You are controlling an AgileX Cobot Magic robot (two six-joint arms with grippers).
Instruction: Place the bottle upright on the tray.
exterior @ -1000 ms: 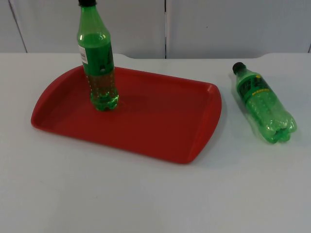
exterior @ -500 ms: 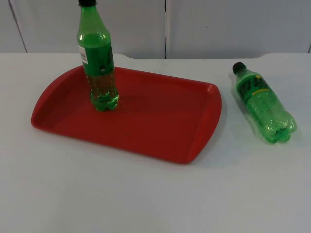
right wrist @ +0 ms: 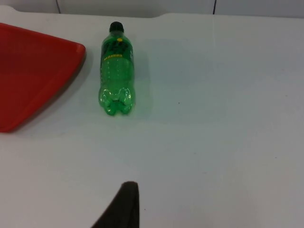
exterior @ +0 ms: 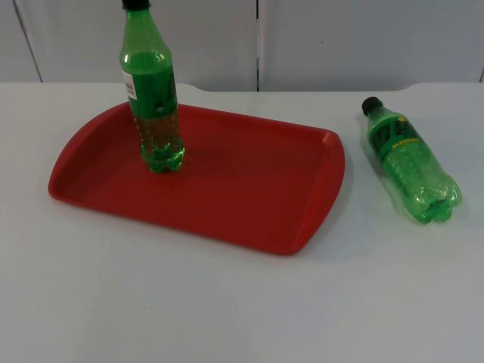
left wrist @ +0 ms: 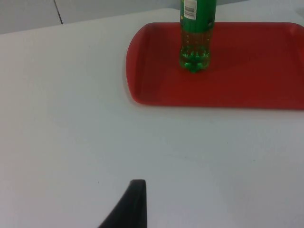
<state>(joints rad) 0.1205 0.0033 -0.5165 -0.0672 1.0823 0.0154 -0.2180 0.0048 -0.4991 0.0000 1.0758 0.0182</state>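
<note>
A green bottle (exterior: 153, 98) with a black cap stands upright on the red tray (exterior: 249, 204), near its far left end; the left wrist view has the same bottle (left wrist: 196, 33) and tray (left wrist: 156, 90). A second green bottle (exterior: 408, 160) lies on its side on the white table to the right of the tray, cap toward the wall, and appears as bottle (right wrist: 116, 71) in the right wrist view. My left gripper (left wrist: 135, 204) hangs over bare table well short of the tray. My right gripper (right wrist: 124, 204) waits over bare table, well apart from the lying bottle.
The white table (exterior: 227, 302) runs wide in front of the tray and around the lying bottle. A grey partition wall (exterior: 340, 38) closes off the far edge. The tray's right rim (right wrist: 57, 80) lies close to the fallen bottle.
</note>
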